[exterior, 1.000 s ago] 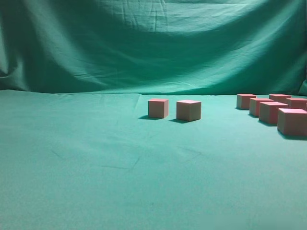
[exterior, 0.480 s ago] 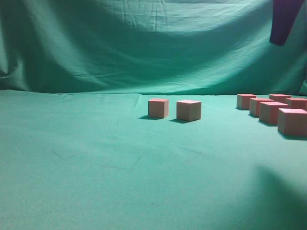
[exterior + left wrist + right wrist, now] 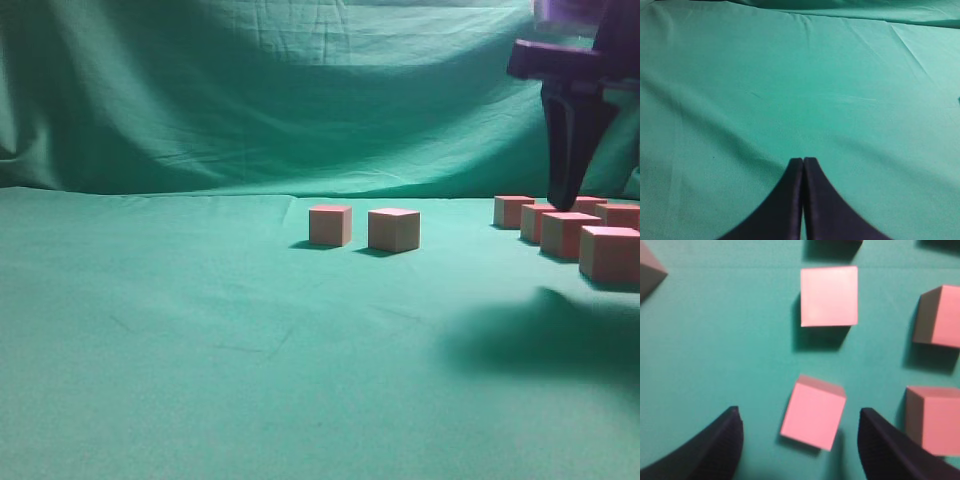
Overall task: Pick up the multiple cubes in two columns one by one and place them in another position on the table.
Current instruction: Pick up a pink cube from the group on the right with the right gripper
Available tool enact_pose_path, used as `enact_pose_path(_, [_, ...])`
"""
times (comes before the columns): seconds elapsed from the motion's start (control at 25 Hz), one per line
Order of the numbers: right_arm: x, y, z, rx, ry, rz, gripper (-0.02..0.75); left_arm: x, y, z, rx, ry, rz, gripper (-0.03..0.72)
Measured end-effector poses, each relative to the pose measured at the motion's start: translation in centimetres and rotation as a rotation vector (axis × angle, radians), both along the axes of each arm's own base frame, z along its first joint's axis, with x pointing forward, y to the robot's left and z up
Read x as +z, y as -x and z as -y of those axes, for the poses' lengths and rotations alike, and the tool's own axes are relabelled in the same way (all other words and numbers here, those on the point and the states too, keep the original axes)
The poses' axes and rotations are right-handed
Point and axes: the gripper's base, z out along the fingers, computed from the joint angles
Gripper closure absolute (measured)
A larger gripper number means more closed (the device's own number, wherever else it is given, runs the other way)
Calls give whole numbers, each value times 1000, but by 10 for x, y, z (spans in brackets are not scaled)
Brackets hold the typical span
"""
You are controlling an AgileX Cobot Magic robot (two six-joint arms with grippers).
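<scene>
On the left, the left gripper [image 3: 803, 162] hangs over bare teal table [image 3: 790, 90] with its fingertips pressed together and nothing between them; no cube is near it.

Toward the middle of the exterior view, two cubes [image 3: 330, 225] sit side by side on the cloth, apart from the rest, the right one [image 3: 393, 230] a little nearer the camera. These look like the ones already set in the new place.

At the right, the two columns [image 3: 570, 228] of remaining cubes run back from the camera, and the right gripper [image 3: 568, 200] hangs just above them. In the right wrist view its jaws stand wide apart with one cube [image 3: 813, 411] between them on the cloth, untouched by either finger, so nothing is held.

The risk lies in that cube's pose. It sits rotated against the jaw line, so the fingers would likely meet corners rather than flat faces; closing that way could twist it or squeeze it out sideways. The right finger [image 3: 890, 447] also has a neighbouring cube [image 3: 932, 417] just beside it, and coming down there could nudge that neighbour or pinch two cubes at once. The cube ahead [image 3: 829, 296] is well clear. Turning the wrist to square up would probably reduce both dangers.
</scene>
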Motion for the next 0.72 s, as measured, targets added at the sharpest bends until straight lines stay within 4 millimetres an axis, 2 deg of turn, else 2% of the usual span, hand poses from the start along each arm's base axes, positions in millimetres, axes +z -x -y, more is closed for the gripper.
enact_pose_path(0.52, [-34, -13, -2, 8, 46, -24, 267, 0, 0, 0, 0, 0, 0, 688])
enact_pose_path(0.72, [-38, -15, -2, 9, 48, -25, 477, 0, 0, 0, 0, 0, 0, 688])
